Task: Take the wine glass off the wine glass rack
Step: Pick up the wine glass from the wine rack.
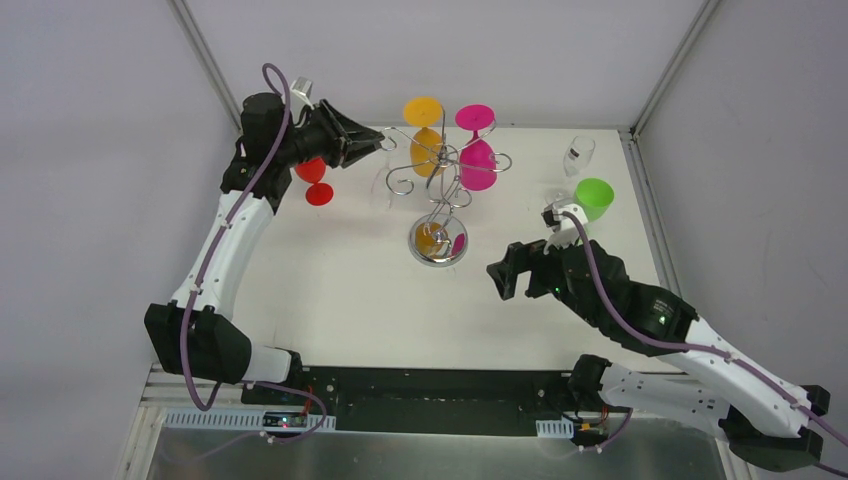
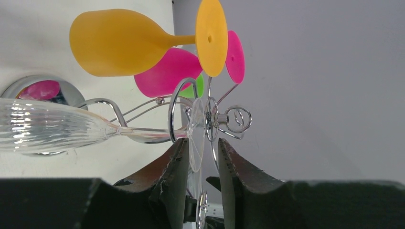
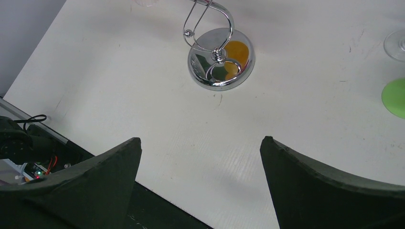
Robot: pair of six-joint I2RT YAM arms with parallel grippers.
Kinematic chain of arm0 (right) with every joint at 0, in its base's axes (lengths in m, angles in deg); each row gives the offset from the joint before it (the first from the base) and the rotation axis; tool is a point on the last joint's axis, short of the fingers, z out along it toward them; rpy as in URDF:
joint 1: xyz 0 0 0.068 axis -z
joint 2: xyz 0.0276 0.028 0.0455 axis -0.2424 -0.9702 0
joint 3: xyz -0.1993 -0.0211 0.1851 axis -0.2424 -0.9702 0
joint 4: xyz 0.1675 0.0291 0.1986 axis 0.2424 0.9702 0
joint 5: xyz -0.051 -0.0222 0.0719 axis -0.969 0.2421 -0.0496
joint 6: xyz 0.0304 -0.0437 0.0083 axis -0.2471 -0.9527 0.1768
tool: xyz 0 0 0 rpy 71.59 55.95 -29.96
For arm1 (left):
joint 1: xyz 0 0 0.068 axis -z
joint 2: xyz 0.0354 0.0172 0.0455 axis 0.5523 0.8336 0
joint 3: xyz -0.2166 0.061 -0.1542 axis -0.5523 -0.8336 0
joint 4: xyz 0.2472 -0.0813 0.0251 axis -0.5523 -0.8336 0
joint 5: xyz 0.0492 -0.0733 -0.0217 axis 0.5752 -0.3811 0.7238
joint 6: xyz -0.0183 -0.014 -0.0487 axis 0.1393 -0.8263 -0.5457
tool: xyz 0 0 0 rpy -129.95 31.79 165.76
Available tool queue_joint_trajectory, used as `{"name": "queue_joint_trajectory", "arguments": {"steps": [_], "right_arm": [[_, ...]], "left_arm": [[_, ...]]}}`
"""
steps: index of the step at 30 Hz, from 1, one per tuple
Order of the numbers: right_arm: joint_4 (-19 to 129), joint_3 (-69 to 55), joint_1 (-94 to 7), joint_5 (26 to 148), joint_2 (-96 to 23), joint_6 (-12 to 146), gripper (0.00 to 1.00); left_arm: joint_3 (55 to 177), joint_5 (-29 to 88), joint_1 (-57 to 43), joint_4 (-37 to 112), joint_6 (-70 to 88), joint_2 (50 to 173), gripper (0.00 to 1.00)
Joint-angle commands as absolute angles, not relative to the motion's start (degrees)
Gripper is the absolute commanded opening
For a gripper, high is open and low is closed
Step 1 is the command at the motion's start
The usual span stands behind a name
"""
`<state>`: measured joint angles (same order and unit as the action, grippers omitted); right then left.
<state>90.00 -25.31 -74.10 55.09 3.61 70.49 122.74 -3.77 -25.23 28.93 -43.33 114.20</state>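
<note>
The wine glass rack [image 1: 443,168] stands mid-table on its round chrome base [image 1: 437,245]. A clear ribbed wine glass [image 2: 47,125] hangs by its foot from one of the curled arms [image 2: 177,102] on the rack's left side. My left gripper [image 2: 203,140] is up at that arm. The glass's thin foot [image 2: 196,143] sits between the narrowly parted fingers, against the left finger [image 2: 174,162], with a gap to the right one. In the top view the left gripper [image 1: 378,143] meets the rack's left arm. My right gripper [image 1: 503,276] hovers wide open right of the base, holding nothing.
An orange glass [image 1: 425,135] and a pink glass [image 1: 478,152] also hang from the rack. A red glass [image 1: 313,180] sits under the left arm. A green glass [image 1: 594,196] and a clear one [image 1: 578,152] stand at the back right. The rack base [image 3: 220,59] lies ahead of the right gripper [image 3: 200,139].
</note>
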Motion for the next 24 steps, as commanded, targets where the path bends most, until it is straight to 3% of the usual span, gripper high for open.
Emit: {"name": "queue_joint_trajectory", "arguments": {"steps": [1, 24], "right_arm": [[87.84, -25.57, -73.86, 54.03, 4.13, 70.68, 0.99], [87.83, -26.96, -73.81, 53.17, 6.09, 70.53, 0.99]], "left_arm": [[125.80, -4.20, -24.74, 31.39, -43.82, 114.30, 0.29], [127.35, -3.58, -22.76, 31.46, -43.28, 116.54, 0.17]]}}
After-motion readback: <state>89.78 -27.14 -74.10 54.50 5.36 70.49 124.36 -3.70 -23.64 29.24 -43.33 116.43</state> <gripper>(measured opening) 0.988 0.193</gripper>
